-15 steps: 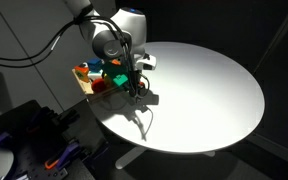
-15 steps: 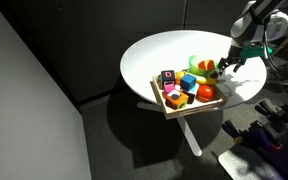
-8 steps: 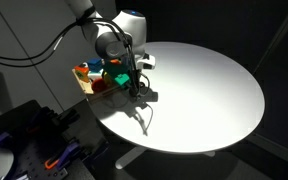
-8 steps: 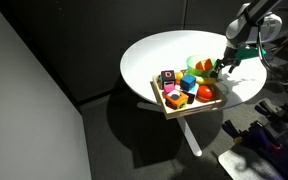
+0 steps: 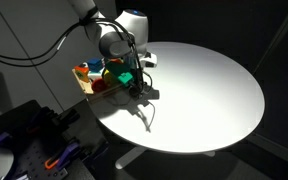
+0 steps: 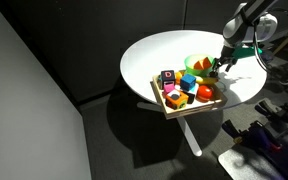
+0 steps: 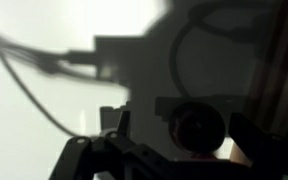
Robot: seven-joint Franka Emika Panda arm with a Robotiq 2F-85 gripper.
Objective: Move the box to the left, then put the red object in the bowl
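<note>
A wooden tray (image 6: 170, 106) of coloured toy blocks stands at the table's edge; it also shows in an exterior view (image 5: 87, 86). A red object (image 6: 206, 92) lies in the tray's near corner. The bright green bowl (image 6: 197, 63) sits at the tray's far side, and shows in an exterior view (image 5: 114, 70). My gripper (image 6: 216, 69) hangs low over the table beside the tray and close to the bowl, as both exterior views (image 5: 137, 90) show. In the wrist view the gripper (image 7: 182, 130) is a dark silhouette. Its fingers (image 7: 119, 125) stand apart around a dark round shape with a reddish tint below.
The round white table (image 5: 204, 90) stretches away from the tray. Its edge (image 6: 144, 95) runs just beside the tray. Dark equipment (image 5: 34, 140) stands below the table. The arm casts a shadow on the table (image 5: 147, 115).
My gripper has shifted a little along the tray's side toward the green bowl. The bowl has shifted slightly; the tray and the red object have not moved.
</note>
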